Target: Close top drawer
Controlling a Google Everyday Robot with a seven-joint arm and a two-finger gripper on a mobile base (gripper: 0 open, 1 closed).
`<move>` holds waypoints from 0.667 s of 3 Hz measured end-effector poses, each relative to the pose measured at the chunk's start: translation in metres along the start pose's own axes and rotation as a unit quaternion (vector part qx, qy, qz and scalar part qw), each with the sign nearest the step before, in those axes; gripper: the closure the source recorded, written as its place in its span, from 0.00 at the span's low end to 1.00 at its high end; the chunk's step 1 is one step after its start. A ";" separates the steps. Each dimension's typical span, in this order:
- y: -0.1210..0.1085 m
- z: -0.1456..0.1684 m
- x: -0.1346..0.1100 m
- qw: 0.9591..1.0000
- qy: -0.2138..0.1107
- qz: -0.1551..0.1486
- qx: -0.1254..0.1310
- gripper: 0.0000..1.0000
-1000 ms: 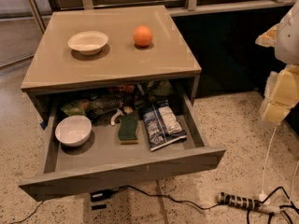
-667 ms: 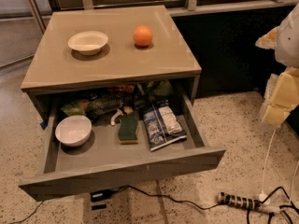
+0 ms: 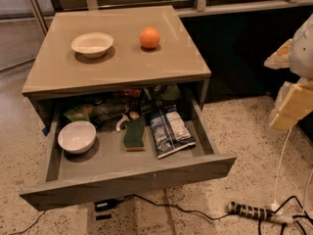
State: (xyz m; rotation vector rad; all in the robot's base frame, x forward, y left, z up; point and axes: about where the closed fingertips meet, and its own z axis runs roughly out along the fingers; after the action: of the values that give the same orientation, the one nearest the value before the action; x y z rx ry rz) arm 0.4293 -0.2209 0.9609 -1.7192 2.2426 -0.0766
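The top drawer [image 3: 128, 182] of the tan-topped cabinet [image 3: 122, 62] is pulled far out toward me, with its plain grey front low in the view. Inside it lie a white bowl [image 3: 77, 136], a green sponge [image 3: 134, 133], a dark snack bag [image 3: 170, 131] and more packets at the back. My gripper [image 3: 292, 102] shows as pale cream and white parts at the right edge, well to the right of the drawer and above the floor, touching nothing. The two lower drawers are hidden under the open one.
A cream bowl [image 3: 92, 44] and an orange [image 3: 149, 37] sit on the cabinet top. A power strip [image 3: 252, 212] and black cables [image 3: 161, 204] lie on the speckled floor in front and to the right. A dark railing wall runs behind.
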 end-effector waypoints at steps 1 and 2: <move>0.005 0.003 0.004 1.000 -0.001 0.001 -0.002 0.44; 0.023 0.013 0.008 1.000 -0.006 0.010 -0.006 0.67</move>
State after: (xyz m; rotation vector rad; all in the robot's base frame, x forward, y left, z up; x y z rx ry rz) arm 0.4094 -0.2207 0.9418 -1.6993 2.2562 -0.0487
